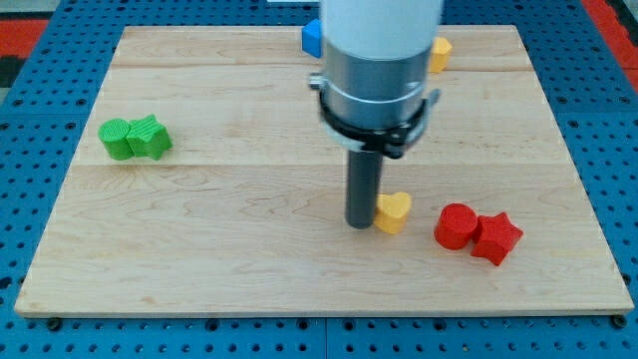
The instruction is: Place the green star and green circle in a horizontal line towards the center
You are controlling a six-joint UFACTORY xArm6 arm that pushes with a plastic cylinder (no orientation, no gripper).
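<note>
Beside the yellow heart (395,211) (probably touching), my tip (361,225) holds nothing; circle behind the green star (150,137) and green circle (118,139), pushing gently rightward.

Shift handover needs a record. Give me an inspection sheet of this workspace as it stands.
Surface: wooden board on blue pegboard.
Job's things: green circle and green star touching, at the view's left.
Clutter: yellow heart; red circle touching red star; blue block and yellow block, partly hidden, at top.
Gripper: none; my tip sits against the yellow heart's left side, far from the green blocks.
Cables: nothing seen.
Surroundings: red patch at top right.
</note>
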